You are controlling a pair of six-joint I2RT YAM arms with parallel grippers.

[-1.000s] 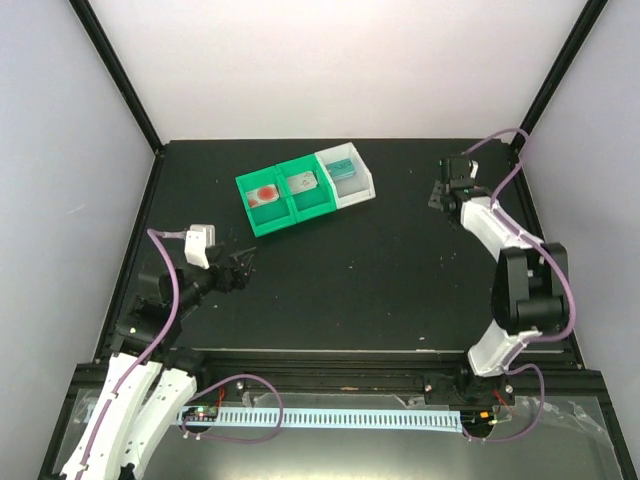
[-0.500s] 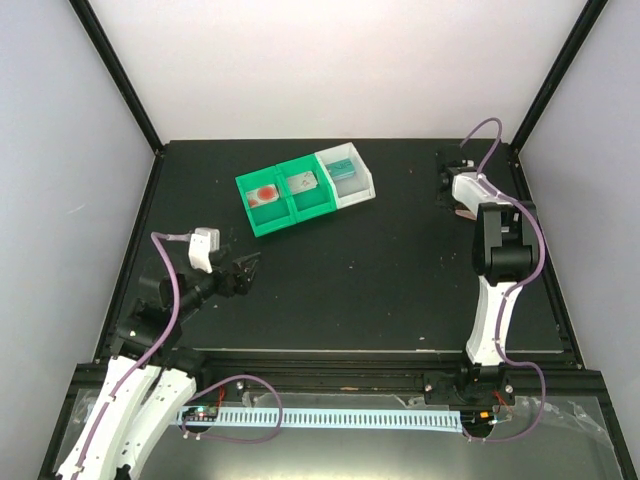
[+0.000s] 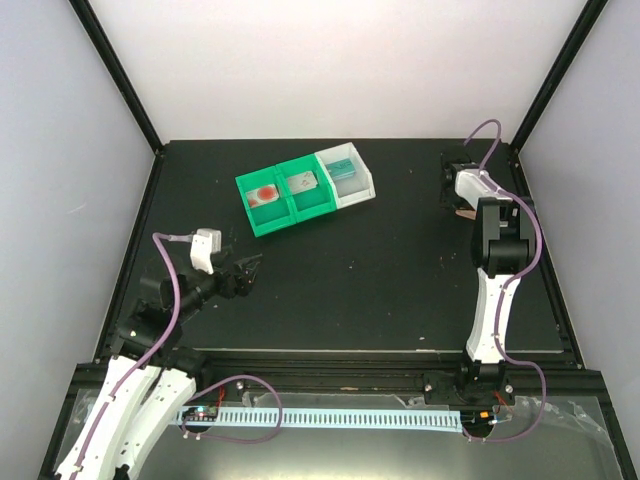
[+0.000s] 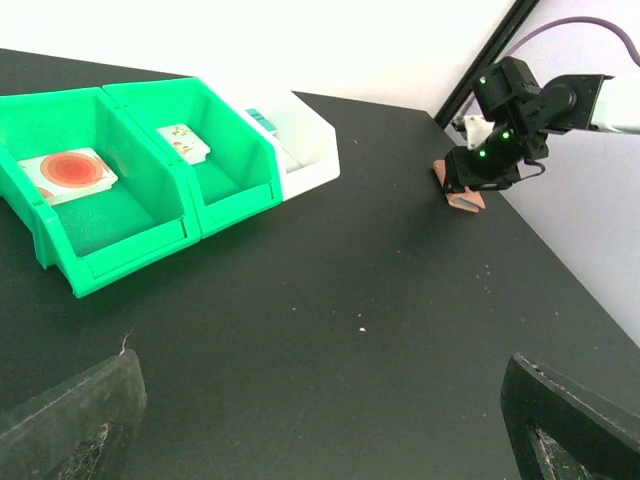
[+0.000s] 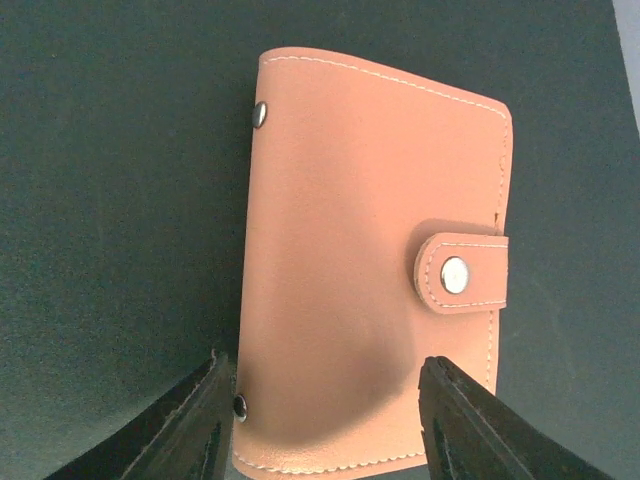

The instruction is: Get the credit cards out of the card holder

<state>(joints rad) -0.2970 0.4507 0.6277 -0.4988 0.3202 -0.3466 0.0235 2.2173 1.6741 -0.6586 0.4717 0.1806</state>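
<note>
The card holder (image 5: pixel 370 260) is a closed salmon leather wallet with its snap tab fastened. It lies flat at the far right of the table (image 3: pixel 464 212) and shows in the left wrist view (image 4: pixel 462 200). My right gripper (image 5: pixel 325 420) is open just above it, its fingers (image 5: pixel 190 420) standing either side of the near end; it also shows from above (image 3: pixel 452 188). Three credit cards lie in the trays: red-marked (image 3: pixel 264 194), white (image 3: pixel 302 183), teal (image 3: pixel 343 169). My left gripper (image 3: pixel 245 270) is open and empty at mid-left.
Two joined green trays (image 3: pixel 285 212) and a white tray (image 3: pixel 362 185) stand at the back centre. The black frame posts and table edge (image 3: pixel 530 200) run close behind the right gripper.
My right arm has swung in and straightened, bringing its gripper down over the card holder. My left gripper has drifted slightly nearer.
</note>
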